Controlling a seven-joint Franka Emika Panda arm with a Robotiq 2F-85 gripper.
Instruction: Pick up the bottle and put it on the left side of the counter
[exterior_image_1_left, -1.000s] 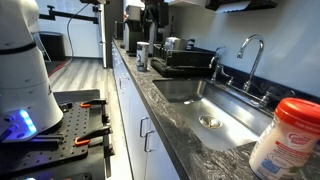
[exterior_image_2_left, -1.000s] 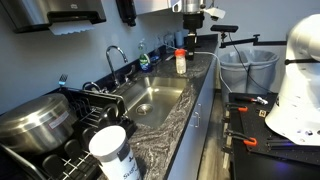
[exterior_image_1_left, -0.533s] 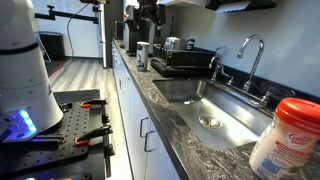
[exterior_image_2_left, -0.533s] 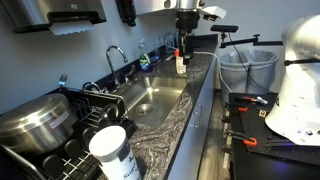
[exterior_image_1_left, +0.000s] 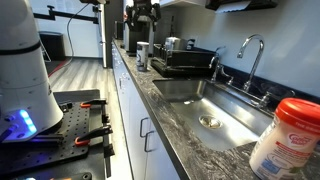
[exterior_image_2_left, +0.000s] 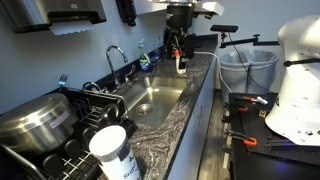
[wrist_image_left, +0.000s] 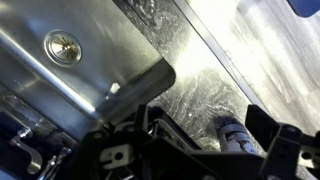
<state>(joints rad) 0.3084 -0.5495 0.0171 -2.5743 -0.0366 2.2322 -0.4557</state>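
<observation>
The bottle (exterior_image_1_left: 289, 137), white with a red cap and a red-and-white label, stands upright on the dark speckled counter (exterior_image_1_left: 185, 145) close to the camera. At the far end of the counter (exterior_image_2_left: 165, 122) the bottle (exterior_image_2_left: 180, 62) stands beyond the sink. My gripper (exterior_image_2_left: 179, 40) hangs open in the air, apart from the bottle and in front of it in an exterior view. High at the back, the gripper (exterior_image_1_left: 143, 14) holds nothing. In the wrist view the white bottle (wrist_image_left: 237, 137) with a dark label shows small and dim, well below my gripper (wrist_image_left: 205, 115), between its spread fingers.
A steel sink (exterior_image_1_left: 205, 105) with a faucet (exterior_image_1_left: 251, 52) is set into the counter. A dish rack (exterior_image_2_left: 85, 108), a large pot (exterior_image_2_left: 35, 125) and a white bottle with a dark label (exterior_image_2_left: 112, 152) crowd one end. The white robot base (exterior_image_2_left: 300, 70) and a bin (exterior_image_2_left: 246, 66) stand on the floor side.
The gripper has risen slightly and now hangs in front of the bottle at the far end of the counter in an exterior view. It has stayed open. The bottle has not moved.
</observation>
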